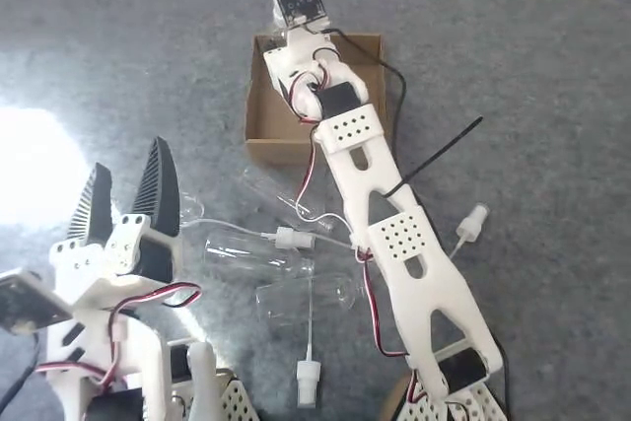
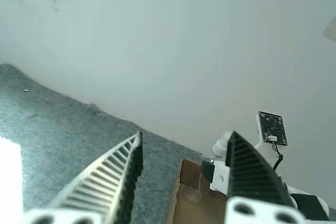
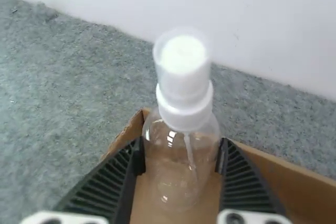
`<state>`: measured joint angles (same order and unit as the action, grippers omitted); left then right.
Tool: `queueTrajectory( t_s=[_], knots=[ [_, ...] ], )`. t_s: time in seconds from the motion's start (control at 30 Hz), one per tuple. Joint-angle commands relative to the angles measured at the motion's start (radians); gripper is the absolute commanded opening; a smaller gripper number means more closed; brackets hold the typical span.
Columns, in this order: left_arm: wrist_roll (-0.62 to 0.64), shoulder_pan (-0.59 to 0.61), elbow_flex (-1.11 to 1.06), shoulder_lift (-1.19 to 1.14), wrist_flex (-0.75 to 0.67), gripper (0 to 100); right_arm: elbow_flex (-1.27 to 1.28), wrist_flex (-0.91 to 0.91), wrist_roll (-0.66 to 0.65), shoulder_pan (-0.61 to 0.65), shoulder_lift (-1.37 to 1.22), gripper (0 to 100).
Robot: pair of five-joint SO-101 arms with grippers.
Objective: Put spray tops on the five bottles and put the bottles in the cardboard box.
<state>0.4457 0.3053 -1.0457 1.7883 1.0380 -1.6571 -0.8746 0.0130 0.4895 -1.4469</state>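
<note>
Right gripper (image 3: 178, 163) grips capped clear plastic bottle (image 3: 181, 135) over brown cardboard box (image 1: 271, 152); left gripper (image 1: 129, 157) wide, empty. Other clear bottles (image 1: 246, 248) lie outside, pending.

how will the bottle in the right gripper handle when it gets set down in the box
The bottle looks clear and empty, so probably very light. Its smooth round wall sits between the right gripper's ribbed pads, so it may twist or slip if loosened. With the spray top on it is tall and narrow, likely to tip in the cardboard box.
</note>
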Motion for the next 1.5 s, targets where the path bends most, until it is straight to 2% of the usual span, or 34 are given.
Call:
queueTrajectory(
  t_s=[0.0,0.23,0.37,0.5,1.03,1.47],
  knots=[
    [0.011,0.006,0.048,0.005,-0.002,24,-0.023,-0.021,0.044,-0.010,0.038,13.8],
    [0.009,0.006,0.048,0.005,-0.002,24,-0.023,-0.021,0.035,-0.008,0.038,14.1],
    [0.009,0.006,0.048,0.005,-0.002,24,-0.023,-0.024,-0.038,-0.001,0.038,23.6],
    [0.009,0.006,0.048,0.005,-0.002,24,-0.023,-0.065,-0.046,0.010,0.041,30.5],
    [0.009,0.006,0.048,0.005,-0.002,24,-0.025,-0.128,-0.048,0.025,0.096,31.0],
    [0.009,0.005,0.048,0.005,-0.002,24,-0.021,-0.056,-0.041,0.041,0.047,30.7]
  ],
)
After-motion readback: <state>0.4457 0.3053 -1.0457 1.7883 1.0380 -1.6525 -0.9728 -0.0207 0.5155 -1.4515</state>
